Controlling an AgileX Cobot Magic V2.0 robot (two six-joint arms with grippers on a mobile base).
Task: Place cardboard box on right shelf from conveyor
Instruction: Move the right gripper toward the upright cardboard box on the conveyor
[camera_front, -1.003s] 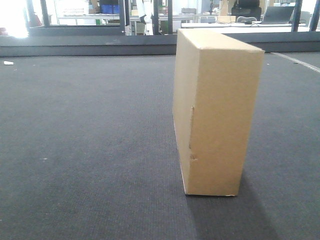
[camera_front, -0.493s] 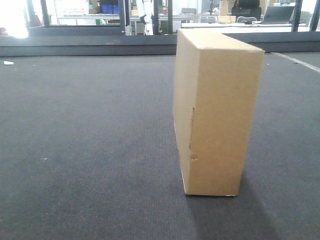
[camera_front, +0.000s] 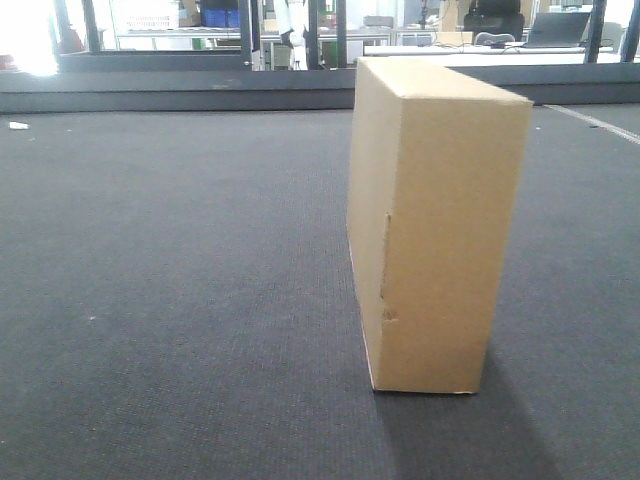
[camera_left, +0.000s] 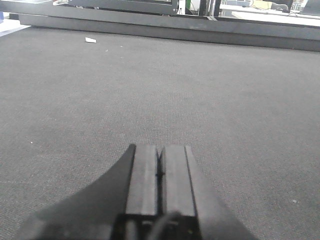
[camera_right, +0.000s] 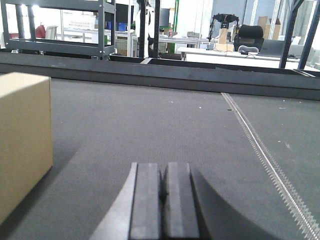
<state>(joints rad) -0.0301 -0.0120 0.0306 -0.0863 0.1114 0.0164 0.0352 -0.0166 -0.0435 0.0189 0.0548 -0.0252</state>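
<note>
Grey conveyor (camera_front: 150, 250) carries upright cardboard box (camera_front: 435, 220); left gripper (camera_left: 160, 151), right gripper (camera_right: 163, 169) closed, empty

The cardboard box (camera_front: 435, 225) is plain tan and unprinted. Its left face is a shade duller than the near face, and a thin darker tear line marks the edge between them. The conveyor (camera_front: 180, 250) is dark grey with a fine ribbed, carpet-like weave, flecked here and there with pale specks. A small white scrap (camera_left: 90, 40) lies on it at far left. On the right, a light grey toothed seam (camera_right: 265, 160) runs from near to far. The left gripper (camera_left: 160, 150) and right gripper (camera_right: 163, 167) are matte black — their pads greyer on top. Beyond the belt, the frame rail (camera_front: 150, 92) is dark grey, and blue bins (camera_front: 218, 17) show far off.
</note>
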